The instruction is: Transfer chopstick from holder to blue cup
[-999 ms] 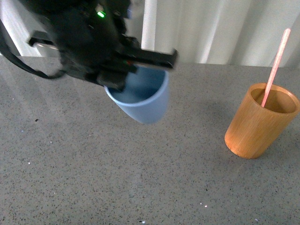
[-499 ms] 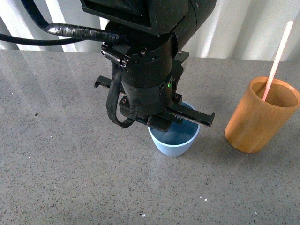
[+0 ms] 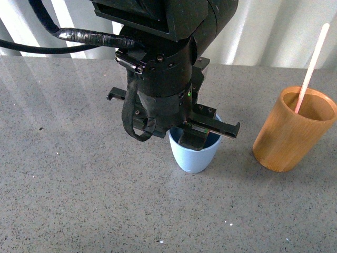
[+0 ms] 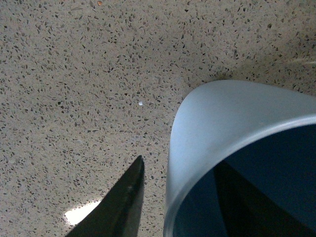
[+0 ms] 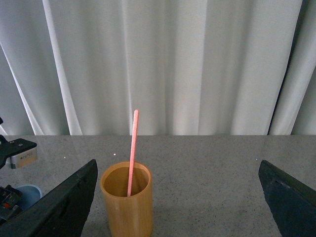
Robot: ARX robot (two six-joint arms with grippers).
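1. The grey speckled bench [image 3: 79, 200] carried both vessels, which stood upright and well apart.
2. The left arm [image 3: 163, 63] hung over the middle of the bench. Its left pincer [image 3: 202, 137] pointed down at the blue cup with jaws apart, one finger inside the cup and one outside. In the left wrist view a sliver of bench showed between the outer finger [image 4: 126, 197] and the cup wall, so it gripped nothing.
3. The right pincer [image 5: 177, 165] was out of the front view. Its own camera showed it spread wide and empty, facing the holder from some way off.
4. The holder [image 3: 287, 142] stood toward the robot's right.
5. The blue cup [image 3: 192, 158] sat on the bench to the holder's left.
6. The chopstick [image 3: 310, 63] leaned inside the holder, its upper part well clear of the rim. The transfer itself looked not yet begun, and the step in hand seemed to be settling the cup. Next, the left arm would need to lift out without tipping the cup. The right pincer would then need to close on the exposed stick and draw it up.
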